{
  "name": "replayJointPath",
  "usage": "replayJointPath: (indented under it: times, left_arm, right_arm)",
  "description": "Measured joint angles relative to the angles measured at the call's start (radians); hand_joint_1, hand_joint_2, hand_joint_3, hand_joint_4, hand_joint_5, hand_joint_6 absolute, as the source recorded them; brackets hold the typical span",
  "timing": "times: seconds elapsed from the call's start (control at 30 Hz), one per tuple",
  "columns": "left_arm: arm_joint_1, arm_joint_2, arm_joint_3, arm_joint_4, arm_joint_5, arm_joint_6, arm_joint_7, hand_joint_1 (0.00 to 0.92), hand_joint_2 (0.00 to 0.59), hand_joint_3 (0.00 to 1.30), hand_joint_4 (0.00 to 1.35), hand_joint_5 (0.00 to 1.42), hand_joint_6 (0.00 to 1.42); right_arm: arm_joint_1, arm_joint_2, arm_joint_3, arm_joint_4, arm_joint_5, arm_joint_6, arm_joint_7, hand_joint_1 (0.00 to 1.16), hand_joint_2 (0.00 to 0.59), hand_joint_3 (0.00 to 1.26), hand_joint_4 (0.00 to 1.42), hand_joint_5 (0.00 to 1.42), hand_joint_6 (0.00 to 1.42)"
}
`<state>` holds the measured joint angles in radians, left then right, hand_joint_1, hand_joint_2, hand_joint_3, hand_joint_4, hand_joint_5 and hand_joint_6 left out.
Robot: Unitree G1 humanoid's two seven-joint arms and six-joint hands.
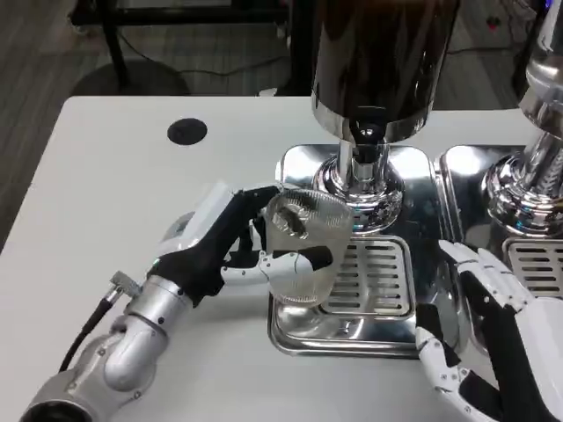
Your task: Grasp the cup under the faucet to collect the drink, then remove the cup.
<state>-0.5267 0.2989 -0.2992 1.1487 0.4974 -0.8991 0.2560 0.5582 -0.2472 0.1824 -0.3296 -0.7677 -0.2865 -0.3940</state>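
A clear ribbed cup [303, 246] is gripped by my left hand [230, 239], fingers wrapped around its side. The cup is tilted slightly and lifted over the left edge of the steel drip tray [387, 338], just left of the grate [369, 277]. The dark drink dispenser [378, 61] stands above, and its faucet [368, 141] is up and to the right of the cup. My right hand [484, 343] hovers at the tray's front right corner with fingers spread and nothing in it.
A second dispenser with its own tray [528, 193] stands at the right edge. A black round hole [187, 132] sits in the white table [114, 202] at the back left.
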Motion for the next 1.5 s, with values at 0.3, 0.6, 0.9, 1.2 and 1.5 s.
replayJointPath:
  times: [0.3,0.6,0.9,1.2,1.5]
  left_arm:
    - [-0.043,-0.055,-0.042,0.03,0.03,0.04,0.001,0.343,0.143,0.46,0.57,0.86,1.09]
    - [-0.106,-0.061,-0.156,0.024,0.157,0.081,0.099,0.282,0.133,0.32,0.35,0.52,0.56]
    - [-0.115,-0.044,-0.222,0.012,0.223,0.175,0.15,0.22,0.122,0.24,0.22,0.38,0.47]
    - [-0.107,-0.016,-0.213,-0.013,0.215,0.198,0.15,0.083,0.062,0.13,0.01,0.16,0.25]
    - [-0.019,0.099,-0.131,-0.205,0.119,0.067,0.114,0.072,0.057,0.12,0.0,0.13,0.23]
  right_arm:
    - [0.035,0.01,-0.002,-0.041,-0.011,0.007,0.01,0.41,0.485,0.23,0.19,0.15,0.23]
    - [0.046,0.025,-0.004,-0.068,-0.013,0.017,0.016,0.41,0.485,0.23,0.19,0.15,0.23]
    - [0.034,0.033,-0.012,-0.061,-0.011,0.018,0.021,0.41,0.485,0.23,0.19,0.15,0.23]
    - [0.015,0.034,-0.013,-0.055,-0.008,0.017,0.034,0.41,0.485,0.23,0.19,0.15,0.23]
    - [0.011,0.035,-0.014,-0.033,0.0,0.017,0.035,0.41,0.485,0.24,0.19,0.14,0.23]
